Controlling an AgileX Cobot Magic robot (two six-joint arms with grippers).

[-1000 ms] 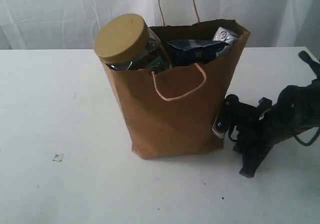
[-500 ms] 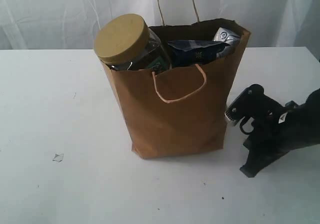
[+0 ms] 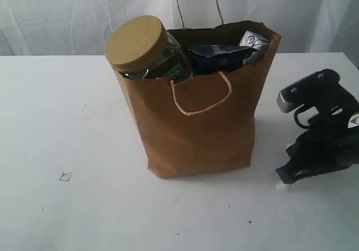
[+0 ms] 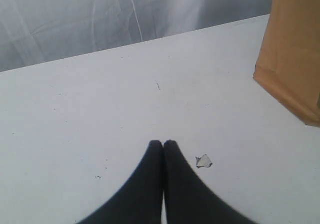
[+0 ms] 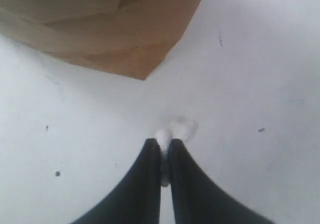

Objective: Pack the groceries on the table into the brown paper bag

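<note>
Brown paper bag [image 3: 196, 127] stands just beyond the right gripper [image 5: 163, 143], fingers pinched narrowly on a tiny white lump [image 5: 163, 135], while the left gripper [image 4: 163, 143] hangs closed tight.

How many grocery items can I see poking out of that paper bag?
3: a tan-lidded jar at the left corner, a blue packet in the middle, a small white-blue packet at the right corner. More may be hidden inside the bag.

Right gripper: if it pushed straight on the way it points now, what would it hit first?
The small white lump lying at the right gripper's shut tips, on the table. Past that, probably the paper bag's bottom corner, though depth is hard to judge.
</note>
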